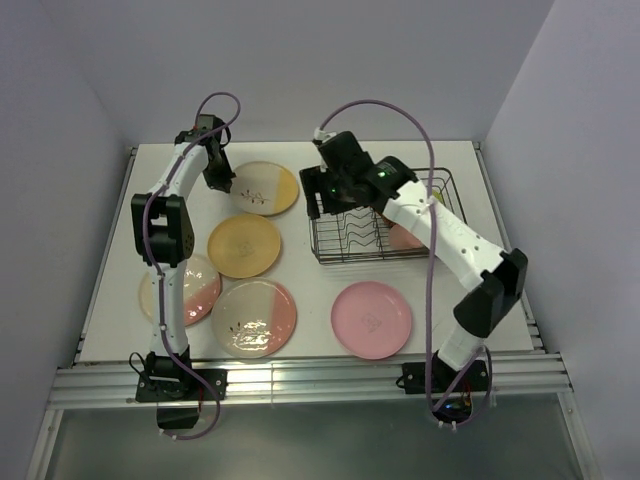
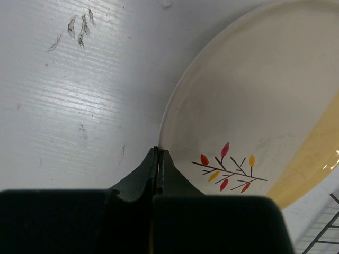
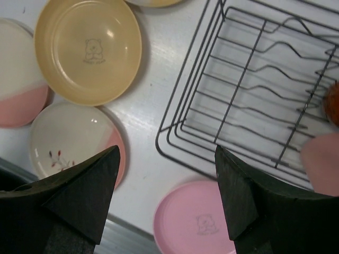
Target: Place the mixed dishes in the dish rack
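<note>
Top view: right arm covers approx. half the dish rack. A pink item inside shows only as a sliver, can't ID. Left arm hides part of a cream-and-pink plate. Left wrist view: cream-and-yellow plate cut off top & right. Left pincer meets its rim, gripped or just touching, can't tell. Wires at btm-right corner, mostly out of frame. Right wrist view: rack cut at top & right. Orange-red blob & blurred pink shape at right edge, both unidentifiable. Pink plate cut by btm edge. A finger of right pincer hides part of a second cream-and-pink plate.
</note>
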Available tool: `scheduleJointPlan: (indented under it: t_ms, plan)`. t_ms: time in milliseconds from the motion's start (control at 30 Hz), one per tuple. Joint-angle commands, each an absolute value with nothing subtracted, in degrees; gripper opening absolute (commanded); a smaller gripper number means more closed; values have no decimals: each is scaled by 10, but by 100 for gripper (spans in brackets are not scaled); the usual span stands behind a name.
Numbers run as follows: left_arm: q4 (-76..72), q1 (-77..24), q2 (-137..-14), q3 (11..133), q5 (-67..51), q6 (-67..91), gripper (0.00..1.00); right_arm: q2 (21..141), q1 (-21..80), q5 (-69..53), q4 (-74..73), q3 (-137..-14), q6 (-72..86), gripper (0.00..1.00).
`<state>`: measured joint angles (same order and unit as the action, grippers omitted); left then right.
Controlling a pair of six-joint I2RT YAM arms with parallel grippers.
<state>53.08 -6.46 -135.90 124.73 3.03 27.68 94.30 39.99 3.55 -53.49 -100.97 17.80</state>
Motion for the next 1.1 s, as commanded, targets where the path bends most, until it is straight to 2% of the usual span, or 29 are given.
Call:
scheduleJointPlan:
  t_ms: [0, 233, 367, 667, 833, 1067]
  plan:
    - [530, -69, -1297, 1248, 4, 272, 0, 982, 428, 101, -476, -1055, 127, 80]
    - [537, -69, -1275, 1237, 5, 270, 0, 1095, 471, 149, -453, -1136, 94, 80]
    - [550, -69, -1268, 1244, 4, 267, 0, 1151, 474, 99, -492, -1242, 138, 79]
    - [536, -56, -1231, 1191, -3, 256, 0, 1222, 467, 3, -521, -1332, 227, 79]
    - [519, -40, -1212, 1151, -16, 255, 0, 1215, 468, -95, -449, -1277, 348, 78]
    - [517, -18, -1197, 1135, -32, 256, 0, 1206, 476, -154, -354, -1207, 518, 77]
